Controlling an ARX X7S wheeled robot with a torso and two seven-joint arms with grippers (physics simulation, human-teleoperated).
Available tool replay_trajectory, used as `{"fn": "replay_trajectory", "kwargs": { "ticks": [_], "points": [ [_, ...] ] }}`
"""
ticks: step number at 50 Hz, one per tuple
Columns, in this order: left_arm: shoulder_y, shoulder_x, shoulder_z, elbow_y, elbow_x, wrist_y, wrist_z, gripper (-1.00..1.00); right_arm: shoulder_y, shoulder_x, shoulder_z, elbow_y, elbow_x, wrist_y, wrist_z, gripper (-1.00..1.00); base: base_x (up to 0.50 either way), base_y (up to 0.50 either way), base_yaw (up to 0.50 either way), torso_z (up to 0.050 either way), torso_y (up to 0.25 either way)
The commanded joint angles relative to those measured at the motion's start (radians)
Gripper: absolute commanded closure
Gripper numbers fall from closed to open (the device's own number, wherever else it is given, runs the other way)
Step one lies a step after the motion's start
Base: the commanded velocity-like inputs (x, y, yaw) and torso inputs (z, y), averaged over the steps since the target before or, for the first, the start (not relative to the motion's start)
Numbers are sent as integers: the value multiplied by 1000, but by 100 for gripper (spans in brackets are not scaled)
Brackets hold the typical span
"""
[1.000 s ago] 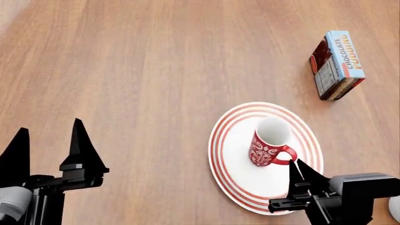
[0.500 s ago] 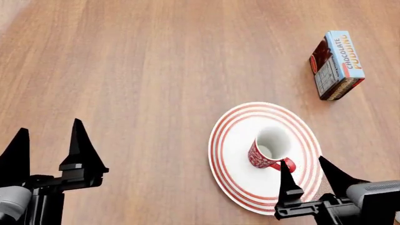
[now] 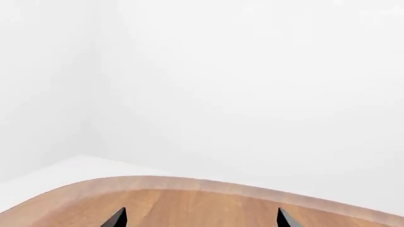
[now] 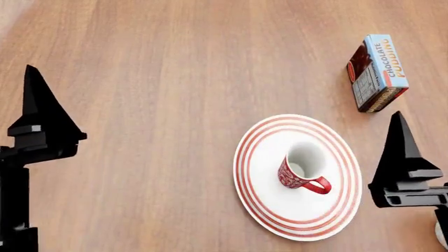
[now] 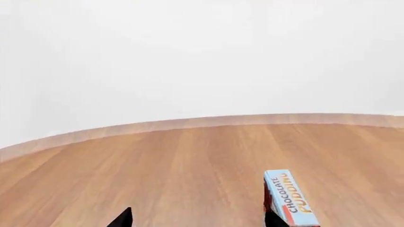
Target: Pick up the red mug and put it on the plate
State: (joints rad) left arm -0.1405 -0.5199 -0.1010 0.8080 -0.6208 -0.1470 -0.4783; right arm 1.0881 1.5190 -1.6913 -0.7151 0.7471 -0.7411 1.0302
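The red mug with a white pattern stands on the plate, a little right of its centre, handle toward me. The plate is white with red rings. Nothing touches the mug. My right gripper is open and empty; one black finger shows in the head view, right of the plate and apart from it. My left gripper is open and empty; one finger shows at the far left of the head view. Neither wrist view shows the mug or the plate.
A chocolate pudding box stands on the wooden table behind and to the right of the plate; it also shows in the right wrist view. A sliver of something white sits at the bottom right corner.
My right gripper has drawn back from the mug's handle, to the right and higher. My left gripper has also risen. The mug stays on the plate.
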Motion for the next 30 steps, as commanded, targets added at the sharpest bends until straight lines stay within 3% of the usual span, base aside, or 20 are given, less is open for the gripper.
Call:
{"fn": "replay_trajectory", "kwargs": {
  "ticks": [1, 8, 14, 21, 30],
  "points": [
    [-373, -72, 49, -20, -43, -177, -95, -100, 217, 52, 220, -138, 209, 267, -21, -100, 0, 0, 0, 0, 0],
    [-546, -128, 12, -3, -147, -257, -130, -100, 516, 52, 523, -273, 578, 667, -47, -100, 0, 0, 0, 0, 0],
    [-660, -178, -42, 8, -253, -304, -170, -100, 744, 52, 756, -319, 883, 908, -58, -100, 0, 0, 0, 0, 0],
    [-754, -225, -104, 15, -359, -333, -217, -100, 925, 47, 947, -329, 1132, 1071, -64, -100, 0, 0, 0, 0, 0],
    [-793, -265, -202, 16, -489, -316, -244, -100, 1112, -83, 1084, -297, 1351, 1259, 33, -100, 0, 0, 0, 0, 0]
  ]
}}
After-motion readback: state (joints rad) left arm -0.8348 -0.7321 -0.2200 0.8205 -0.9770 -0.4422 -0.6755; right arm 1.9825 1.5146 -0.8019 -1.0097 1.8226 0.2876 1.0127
